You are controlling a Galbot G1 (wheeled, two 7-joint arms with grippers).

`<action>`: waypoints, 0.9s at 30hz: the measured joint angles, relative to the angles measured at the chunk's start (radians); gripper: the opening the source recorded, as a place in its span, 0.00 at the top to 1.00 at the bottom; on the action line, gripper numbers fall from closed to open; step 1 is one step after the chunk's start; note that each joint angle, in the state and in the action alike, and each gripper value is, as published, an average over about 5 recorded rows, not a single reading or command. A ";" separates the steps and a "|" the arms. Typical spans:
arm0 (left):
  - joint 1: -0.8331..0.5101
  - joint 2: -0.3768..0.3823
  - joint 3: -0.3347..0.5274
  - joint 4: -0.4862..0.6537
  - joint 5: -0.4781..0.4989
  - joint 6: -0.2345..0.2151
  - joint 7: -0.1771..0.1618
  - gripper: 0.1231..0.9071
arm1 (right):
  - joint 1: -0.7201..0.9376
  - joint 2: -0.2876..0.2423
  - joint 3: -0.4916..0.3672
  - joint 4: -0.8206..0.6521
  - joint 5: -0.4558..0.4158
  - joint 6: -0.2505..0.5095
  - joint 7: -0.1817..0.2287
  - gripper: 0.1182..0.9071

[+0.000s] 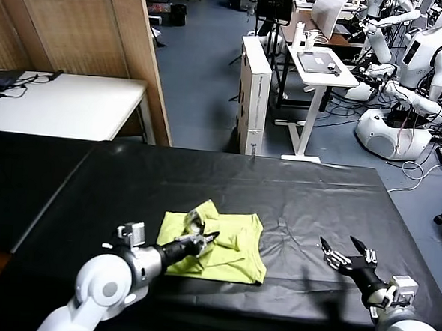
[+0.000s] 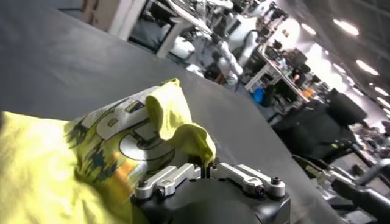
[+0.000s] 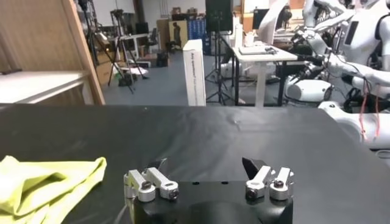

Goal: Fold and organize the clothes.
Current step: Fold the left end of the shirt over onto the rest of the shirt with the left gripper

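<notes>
On the black desk (image 1: pixel 294 192), seen from the head camera, the lime T-shirt (image 1: pixel 223 248) is lying bunched into a rough rectangle, its longer side running across the robot's front, and the left gripper (image 1: pixel 205 241) is held well above it with its jaws pinched shut on a raised fold of the fabric. The right gripper (image 1: pixel 345 254) is hovering over bare desk well off to the shirt's right, jaws spread wide and holding nothing, so the left arm is clearly the nearer one and the shirt is lying leftward of the right jaws. From the left wrist camera, the left gripper (image 2: pixel 207 173) is closing its jaws on a lifted flap of the T-shirt (image 2: pixel 91 146), the white printed graphic showing just ahead of the jaws and the rest of the cloth spreading to one side. From the right wrist camera, the right gripper (image 3: pixel 207 176) is standing open and empty, with only an edge of the T-shirt (image 3: pixel 49 179) showing off to the side of its jaws, apart from them.
</notes>
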 joint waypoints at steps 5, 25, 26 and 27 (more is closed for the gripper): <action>-0.013 -0.018 0.033 0.008 0.009 0.000 -0.005 0.93 | -0.001 0.002 -0.002 -0.001 -0.002 0.000 -0.001 0.00; -0.032 -0.096 0.070 0.091 0.093 0.000 0.000 0.92 | 0.002 -0.002 -0.023 0.007 -0.012 -0.001 -0.008 0.00; -0.031 -0.099 0.070 0.091 0.096 0.000 0.000 0.91 | 0.004 -0.007 -0.026 0.005 -0.012 -0.001 -0.009 0.00; -0.030 -0.103 0.070 0.091 0.098 0.000 0.000 0.88 | 0.007 -0.011 -0.029 0.002 -0.012 -0.001 -0.009 0.00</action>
